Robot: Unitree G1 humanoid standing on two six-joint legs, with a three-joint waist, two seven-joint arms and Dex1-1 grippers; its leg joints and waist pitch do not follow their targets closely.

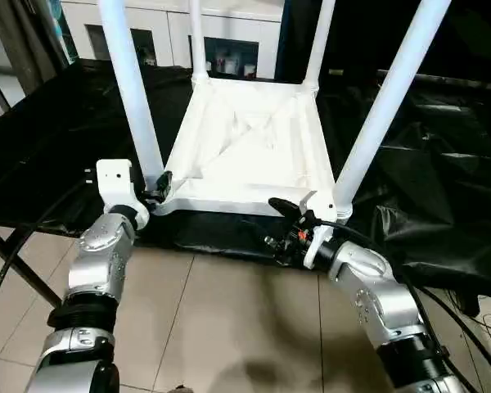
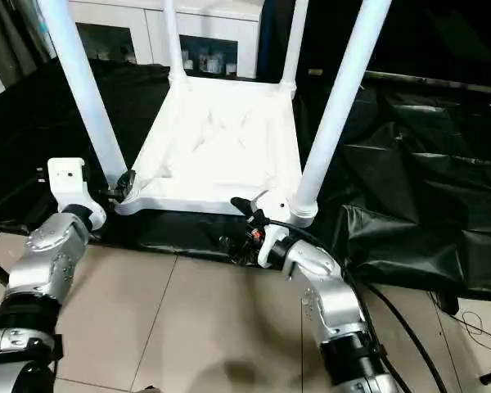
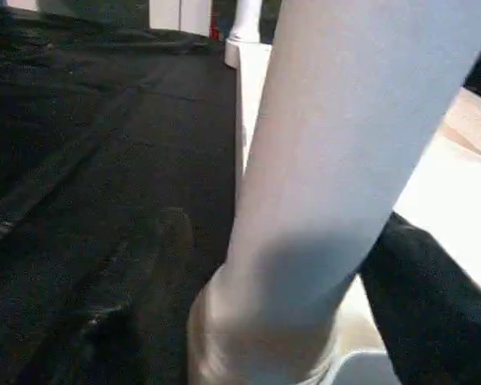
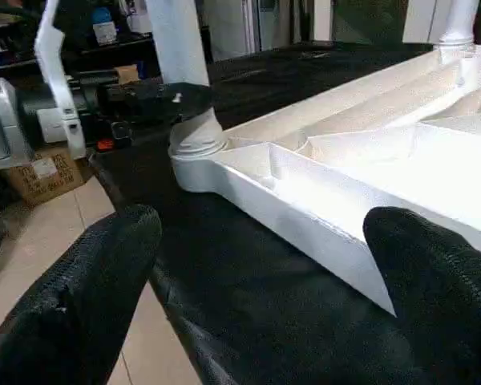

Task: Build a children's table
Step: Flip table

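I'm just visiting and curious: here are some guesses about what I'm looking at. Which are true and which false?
1. The children's table lies upside down with its legs pointing up. True.
2. Only two legs are fitted. False: four white legs stand in the corners.
3. The table rests on a black sheet. True.
4. The right gripper is clamped shut on a leg. False: its fingers stand wide apart, by the table's near edge.
5. The left gripper is at the base of the near left leg. True.
6. A wooden floor shows below. False: the floor is tiled.
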